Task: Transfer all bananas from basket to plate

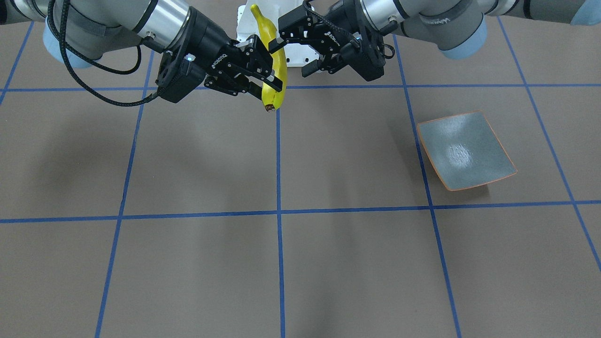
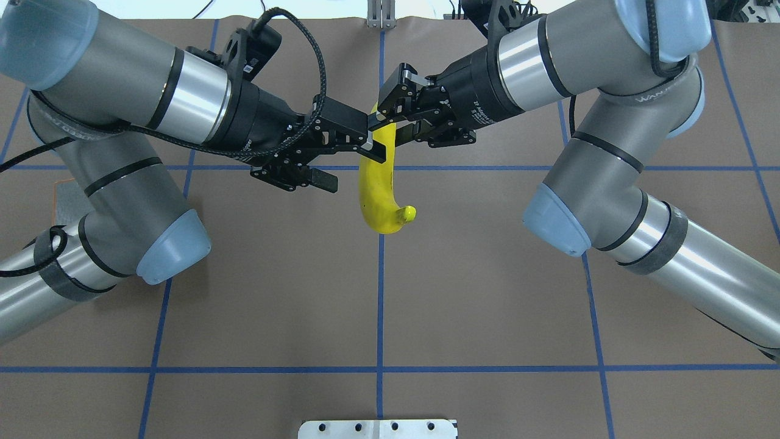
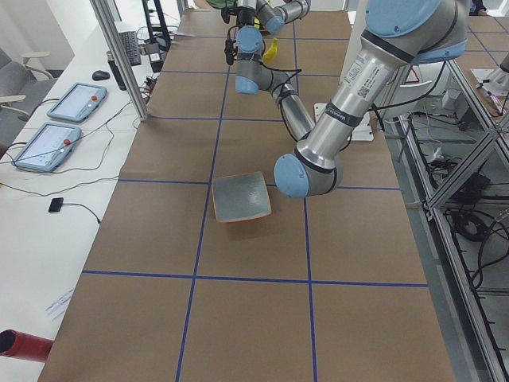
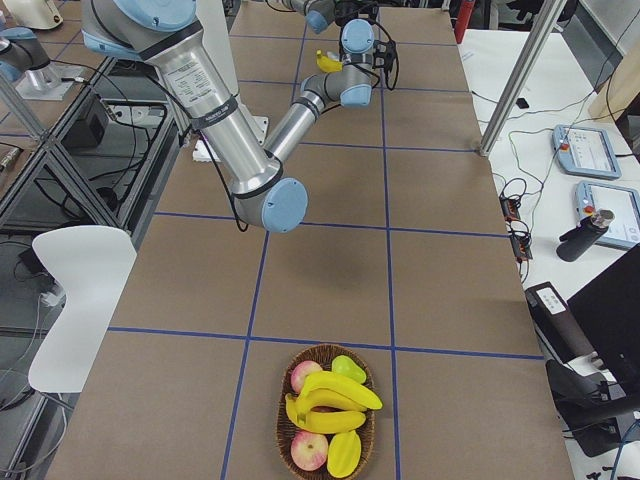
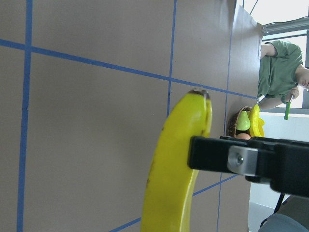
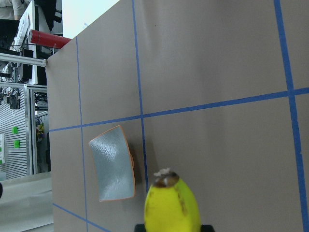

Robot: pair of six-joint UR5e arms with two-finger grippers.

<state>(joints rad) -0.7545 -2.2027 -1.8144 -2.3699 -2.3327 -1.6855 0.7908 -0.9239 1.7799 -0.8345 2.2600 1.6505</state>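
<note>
Counter (image 1: 328,155) well below the jaws: right jaws pinch banana (image 1: 274,97) mid-air, left jaws spread just beside it; early release could drop it, plate (image 1: 465,150) off beyond left jaws.

A robotics lab. The table (image 3: 238,318) is papered brown and gridded with blue tape (image 1: 278,188), and two industrial arms (image 2: 152,91) reach over it. Metal framing posts (image 3: 119,56) stand at its edge. Across the table from the left gripper (image 2: 355,166), control tablets (image 3: 77,102) and loose cables (image 3: 79,211) lie on a white bench (image 3: 32,239).
</note>
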